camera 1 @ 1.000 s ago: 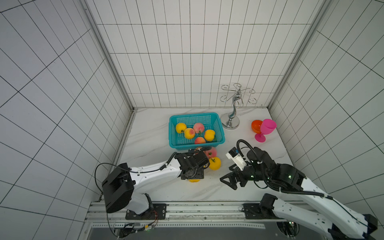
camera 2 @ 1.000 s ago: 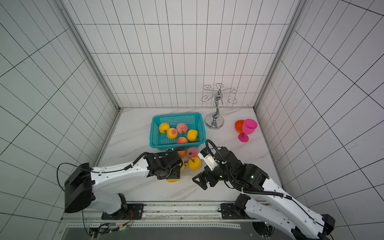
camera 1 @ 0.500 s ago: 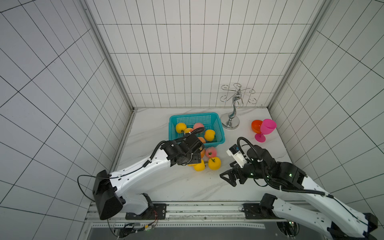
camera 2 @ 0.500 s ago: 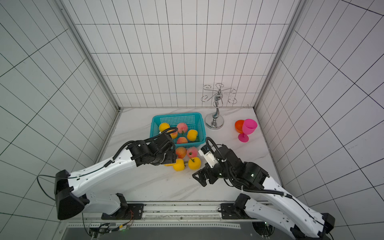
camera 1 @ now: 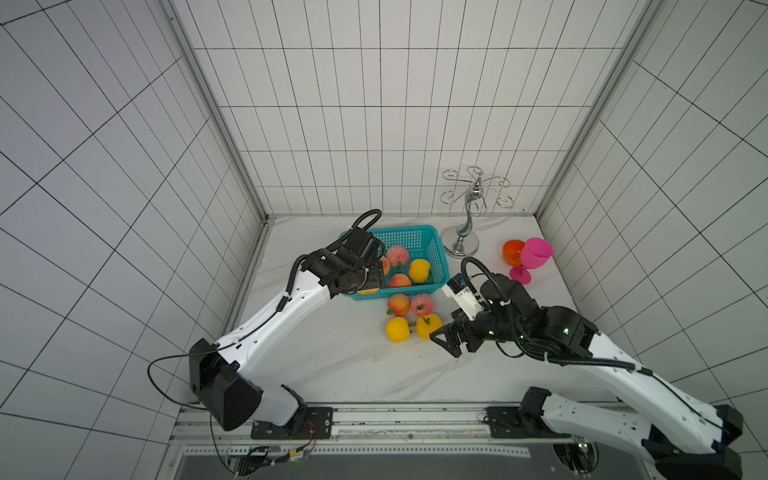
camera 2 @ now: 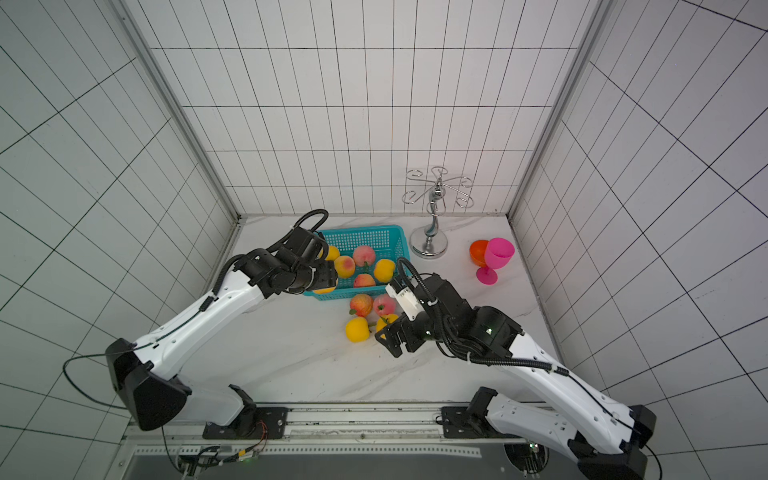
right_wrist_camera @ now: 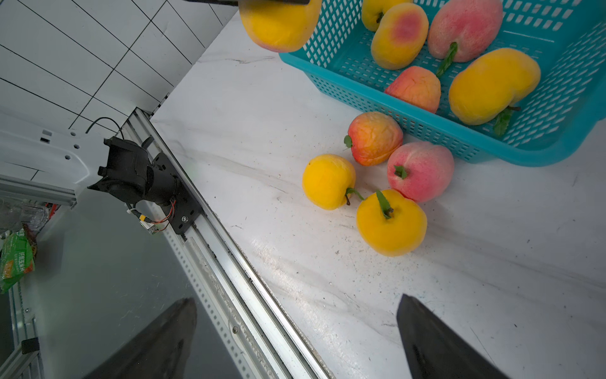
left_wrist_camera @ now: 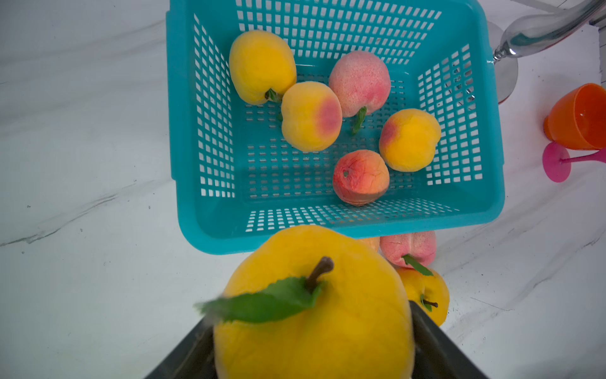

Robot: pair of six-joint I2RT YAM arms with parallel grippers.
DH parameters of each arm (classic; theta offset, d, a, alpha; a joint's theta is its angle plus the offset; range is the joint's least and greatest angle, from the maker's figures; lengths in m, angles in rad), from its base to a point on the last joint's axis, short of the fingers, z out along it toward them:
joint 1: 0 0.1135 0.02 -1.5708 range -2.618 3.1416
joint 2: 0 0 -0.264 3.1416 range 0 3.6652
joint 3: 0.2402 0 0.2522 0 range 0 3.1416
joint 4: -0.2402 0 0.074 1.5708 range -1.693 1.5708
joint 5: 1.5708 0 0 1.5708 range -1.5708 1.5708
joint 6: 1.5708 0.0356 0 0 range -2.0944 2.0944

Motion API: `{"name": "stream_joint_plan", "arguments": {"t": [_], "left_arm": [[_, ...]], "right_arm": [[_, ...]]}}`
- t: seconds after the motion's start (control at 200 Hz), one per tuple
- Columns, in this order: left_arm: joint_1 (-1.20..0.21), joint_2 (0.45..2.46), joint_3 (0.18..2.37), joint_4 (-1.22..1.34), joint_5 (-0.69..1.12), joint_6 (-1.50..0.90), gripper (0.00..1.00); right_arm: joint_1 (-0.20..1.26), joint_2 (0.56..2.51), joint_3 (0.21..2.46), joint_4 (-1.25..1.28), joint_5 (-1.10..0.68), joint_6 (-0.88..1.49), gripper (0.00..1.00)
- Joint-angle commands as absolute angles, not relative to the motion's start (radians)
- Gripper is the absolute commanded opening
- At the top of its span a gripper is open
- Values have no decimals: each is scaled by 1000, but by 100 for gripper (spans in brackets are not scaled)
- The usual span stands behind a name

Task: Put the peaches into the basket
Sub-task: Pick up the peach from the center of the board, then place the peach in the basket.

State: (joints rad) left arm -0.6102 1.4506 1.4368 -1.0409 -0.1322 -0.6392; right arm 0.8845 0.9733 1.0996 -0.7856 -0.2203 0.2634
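The turquoise basket (camera 1: 415,230) (camera 2: 361,232) (left_wrist_camera: 328,234) (right_wrist_camera: 393,108) holds several peaches, yellow-orange and pink-red. My left gripper (camera 1: 368,279) (camera 2: 324,282) (left_wrist_camera: 310,328) is shut on a yellow peach (left_wrist_camera: 314,315) (right_wrist_camera: 280,23) and holds it in the air at the basket's near left corner. Several more peaches lie on the table just in front of the basket: a red-orange peach (camera 1: 398,304) (right_wrist_camera: 374,137), a pink peach (camera 1: 422,304) (right_wrist_camera: 419,170) and two yellow peaches (camera 1: 397,329) (camera 1: 429,325). My right gripper (camera 1: 446,343) (camera 2: 388,340) (right_wrist_camera: 295,305) stands open and empty beside the right yellow peach.
A chrome cup stand (camera 1: 460,245) rises right of the basket. An orange goblet (camera 1: 512,251) and a pink goblet (camera 1: 536,255) stand at the right wall. Tiled walls close in three sides. A metal rail (right_wrist_camera: 229,279) runs along the table's front edge.
My left gripper has risen from the table front with the yellow peach and carried it back to the basket's near corner. The right gripper has barely moved and stays open.
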Motion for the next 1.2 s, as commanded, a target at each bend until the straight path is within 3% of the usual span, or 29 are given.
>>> {"name": "stream_joint_plan", "arguments": {"t": [0.0, 0.51, 1.194], "left_arm": [[-566, 1494, 1479, -999, -107, -558, 76], [-404, 1853, 1712, -1003, -50, -420, 76], [-382, 2036, 1769, -983, -121, -400, 77]], "right_arm": [[885, 1013, 1169, -766, -220, 213, 99], [809, 1172, 1276, -762, -263, 190, 99], [708, 1229, 1302, -784, -324, 166, 99]]}}
